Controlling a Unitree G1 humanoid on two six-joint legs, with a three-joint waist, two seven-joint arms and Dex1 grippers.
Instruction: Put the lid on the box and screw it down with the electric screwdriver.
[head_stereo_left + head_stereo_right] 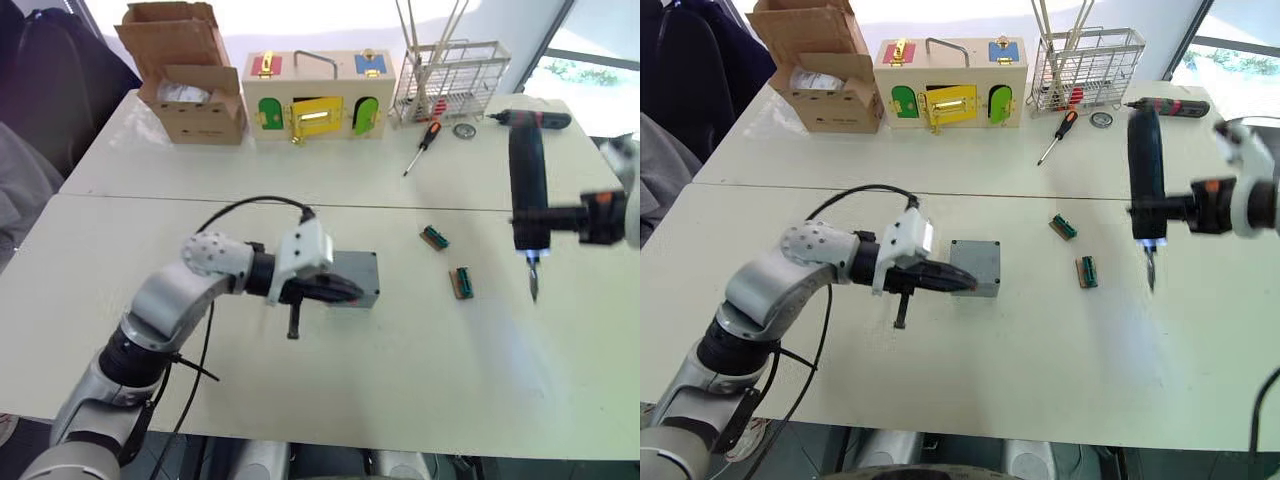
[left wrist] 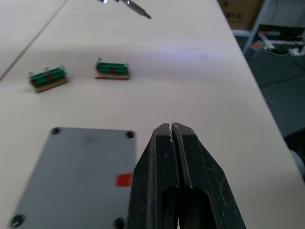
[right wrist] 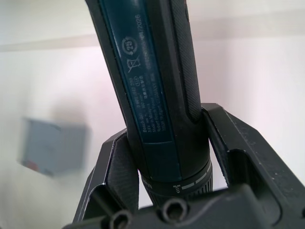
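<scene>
The grey box stands mid-table. Its flat top has corner screw holes and a small red mark, and looks like the lid lying flush on it. My left gripper is shut and empty, its fingers lying along the box's near side. Off to the right and above the table, my right gripper is shut on the electric screwdriver. The tool hangs upright, bit pointing down, well apart from the box. The right wrist view shows its black and blue body between the fingers.
Two small green terminal blocks lie between box and screwdriver. At the back stand a cardboard box, a wooden box with coloured doors and a wire rack. A red-and-black manual screwdriver and a slimmer black tool lie nearby.
</scene>
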